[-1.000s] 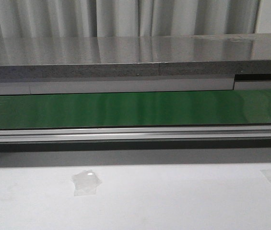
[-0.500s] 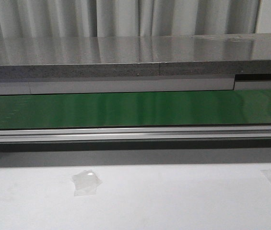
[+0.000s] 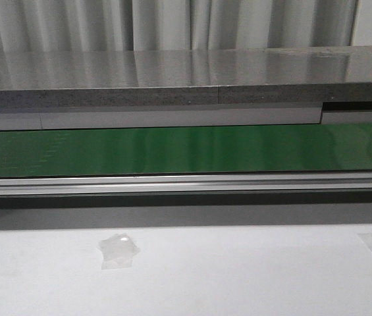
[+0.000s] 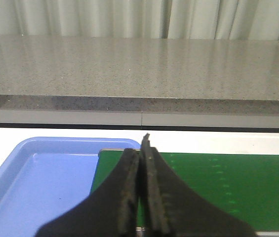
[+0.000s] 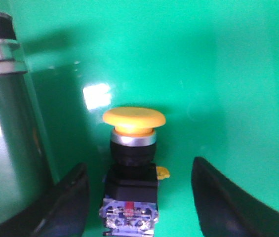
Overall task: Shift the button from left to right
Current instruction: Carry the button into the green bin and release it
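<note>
The button, with a yellow mushroom cap on a black body and red and blue marks at its base, lies on a green surface in the right wrist view. My right gripper is open, one finger on each side of the button's body and both apart from it. In the left wrist view my left gripper is shut with nothing between its fingers, above the edge where a blue tray meets the green belt. The front view shows neither the button nor any gripper.
A shiny metal cylinder with a black top stands close beside the right gripper's finger. A grey stone counter runs behind the belt. In the front view lie the green belt, an aluminium rail and a tape scrap.
</note>
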`<state>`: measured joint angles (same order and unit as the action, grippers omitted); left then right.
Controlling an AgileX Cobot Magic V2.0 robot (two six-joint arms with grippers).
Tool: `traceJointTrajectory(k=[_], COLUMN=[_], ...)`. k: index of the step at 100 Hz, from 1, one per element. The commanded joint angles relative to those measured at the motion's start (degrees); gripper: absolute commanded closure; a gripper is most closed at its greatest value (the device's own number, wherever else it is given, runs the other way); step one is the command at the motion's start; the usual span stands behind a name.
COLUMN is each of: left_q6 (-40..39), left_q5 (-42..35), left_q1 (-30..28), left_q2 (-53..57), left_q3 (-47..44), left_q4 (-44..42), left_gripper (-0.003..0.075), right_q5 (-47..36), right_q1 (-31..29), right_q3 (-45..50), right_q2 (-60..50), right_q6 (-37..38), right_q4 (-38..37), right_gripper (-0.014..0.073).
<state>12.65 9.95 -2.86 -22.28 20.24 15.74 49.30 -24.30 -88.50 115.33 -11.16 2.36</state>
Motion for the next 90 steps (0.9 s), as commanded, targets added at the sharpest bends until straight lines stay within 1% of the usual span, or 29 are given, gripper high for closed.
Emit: traceJointTrajectory(k=[1, 19, 36, 44, 58, 69, 79, 90], left_q6=[-0.04, -0.04, -0.04, -0.04, -0.04, -0.04, -0.04, -0.04], left_q5=[-4.64, -4.64, -4.64, -4.64, -4.64, -4.64, -4.64, -4.64], left_q1=[0.25, 0.25, 0.25, 0.25, 0.25, 0.25, 0.25, 0.25], left_q2=[-0.33, -0.33, -0.33, -0.33, -0.33, -0.33, -0.33, -0.33], left_q3=[1.68, 1.68, 1.68, 1.68, 1.68, 1.68, 1.68, 1.68], left_q4=[0.71, 0.71, 0.71, 0.71, 0.71, 0.71, 0.71, 0.71], left_gripper=[0.0740, 0.0740, 0.0740, 0.0740, 0.0740, 0.0740, 0.0740, 0.0740], right_q5=[-0.66, -0.91, -3.65, -4.74, -6.55, -8.70, -11.67, -15.74], right_q1=[-0.22, -0.22, 0.77, 2.04, 5.57, 9.64, 13.69, 18.04], right_q3=[-1.91, -2.97, -3.32, -3.32, -3.14, -2.03, 0.62, 5.53], right_q2=[-3.84, -7.56, -13.55, -16.66, -21.47, -25.09, -29.16, -33.78], right_q6=[0.06, 0.13, 0.02, -0.18, -0.18, -0.96, -2.09, -2.42], right_q4=[-0.34, -0.33, 3.98, 4.60, 4.60, 4.60, 4.60, 4.60], right_gripper=[0.0126, 0.0126, 0.0126, 0.0126, 0.0126, 0.0126, 0.0126, 0.0126])
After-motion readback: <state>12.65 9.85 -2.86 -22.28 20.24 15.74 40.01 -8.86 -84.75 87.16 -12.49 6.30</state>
